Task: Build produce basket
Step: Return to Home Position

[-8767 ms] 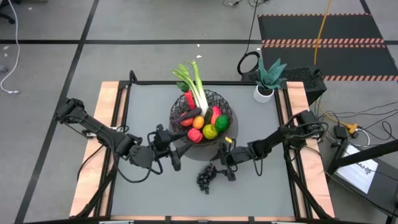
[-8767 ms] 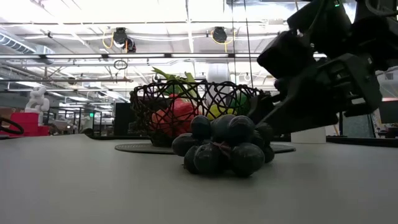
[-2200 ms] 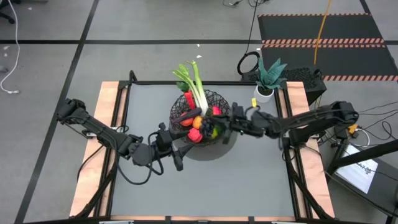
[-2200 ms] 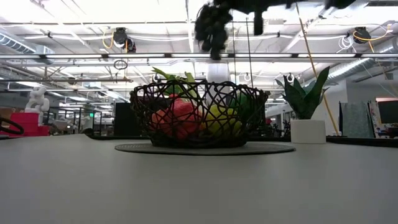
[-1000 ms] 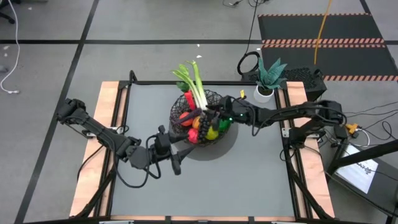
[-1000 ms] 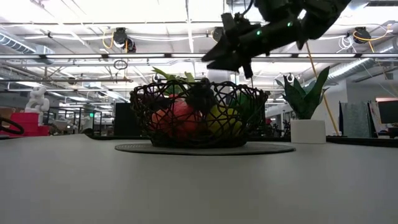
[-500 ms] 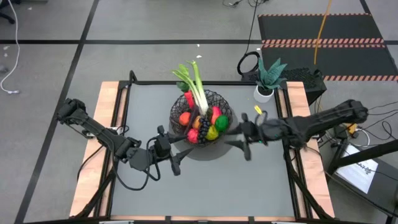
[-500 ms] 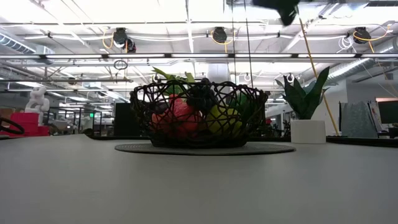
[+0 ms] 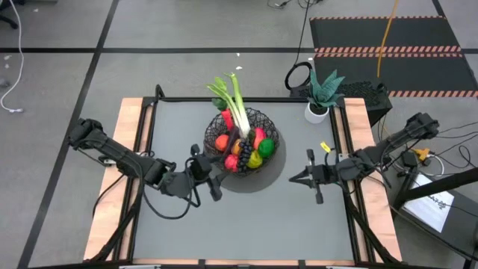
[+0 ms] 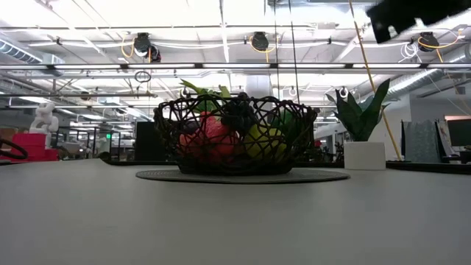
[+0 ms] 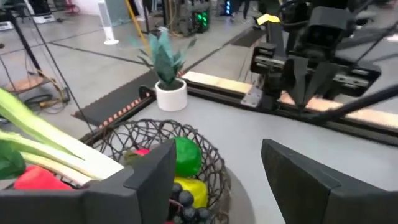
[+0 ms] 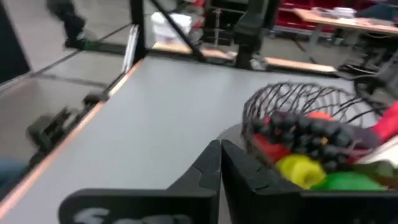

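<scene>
The black wire basket (image 9: 241, 140) stands on a round dark mat at the middle of the table's far half. In it lie the produce: a leek (image 9: 236, 101) leaning out over the far rim, dark grapes (image 9: 245, 150) on top, and red, orange, yellow-green and green fruits. The low view shows the basket (image 10: 235, 136) full. My left gripper (image 9: 210, 176) stands open just near-left of the basket, with nothing between its fingers (image 11: 149, 180). My right gripper (image 9: 293, 179) is shut and empty, to the right of the basket and above the table, pointing toward the basket (image 12: 298, 106).
A small white pot with a teal plant (image 9: 321, 97) stands at the far right corner. Wooden strips (image 9: 119, 172) edge the table left and right. Grey tabletop (image 9: 246, 232) lies open on the near side of the mat (image 9: 261, 179).
My right gripper has drawn back from above the basket toward the table's right edge and has shut, empty. The grapes have gone from the table to the top of the fruits in the basket.
</scene>
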You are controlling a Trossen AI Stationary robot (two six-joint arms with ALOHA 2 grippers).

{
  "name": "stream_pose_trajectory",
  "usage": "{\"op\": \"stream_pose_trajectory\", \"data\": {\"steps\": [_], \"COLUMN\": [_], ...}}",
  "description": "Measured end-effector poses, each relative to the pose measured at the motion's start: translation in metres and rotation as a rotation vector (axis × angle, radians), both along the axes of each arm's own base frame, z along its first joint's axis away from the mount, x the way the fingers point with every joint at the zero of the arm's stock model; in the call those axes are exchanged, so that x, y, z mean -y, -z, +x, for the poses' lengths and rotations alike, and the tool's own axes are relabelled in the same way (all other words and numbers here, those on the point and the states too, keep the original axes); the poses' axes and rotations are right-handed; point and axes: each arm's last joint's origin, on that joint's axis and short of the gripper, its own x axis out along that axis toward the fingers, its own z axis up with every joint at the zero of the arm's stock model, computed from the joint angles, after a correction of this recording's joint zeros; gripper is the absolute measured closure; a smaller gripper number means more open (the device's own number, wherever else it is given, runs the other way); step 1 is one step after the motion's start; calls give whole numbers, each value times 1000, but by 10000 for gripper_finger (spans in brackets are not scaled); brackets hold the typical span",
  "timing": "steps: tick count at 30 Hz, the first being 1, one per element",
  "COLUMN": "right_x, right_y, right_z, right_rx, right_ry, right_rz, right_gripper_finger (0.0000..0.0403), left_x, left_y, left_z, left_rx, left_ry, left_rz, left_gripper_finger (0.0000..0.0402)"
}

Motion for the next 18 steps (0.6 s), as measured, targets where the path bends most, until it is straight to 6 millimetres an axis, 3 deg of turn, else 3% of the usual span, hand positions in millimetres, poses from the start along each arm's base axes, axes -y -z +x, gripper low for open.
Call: {"op": "stream_pose_trajectory", "data": {"steps": [3,7,13,18], "right_x": [5,14,26,32], "right_y": [18,36,66,78], "right_z": [-10,-22,-34,-37], "right_rx": [2,48,111,141], "right_ry": [-28,-27,1,34], "right_rz": [-16,-60,-76,-67], "right_gripper_finger": [396,399,402,402], "left_x": [-7,-19,-34,-39], "left_y": [12,43,72,90], "left_z": [1,1,-1,-10], "left_rx": [-22,2,76,109], "left_ry": [-10,-12,213,286], "left_rz": [11,36,93,123], "left_gripper_finger": [195,265,380,386]}}
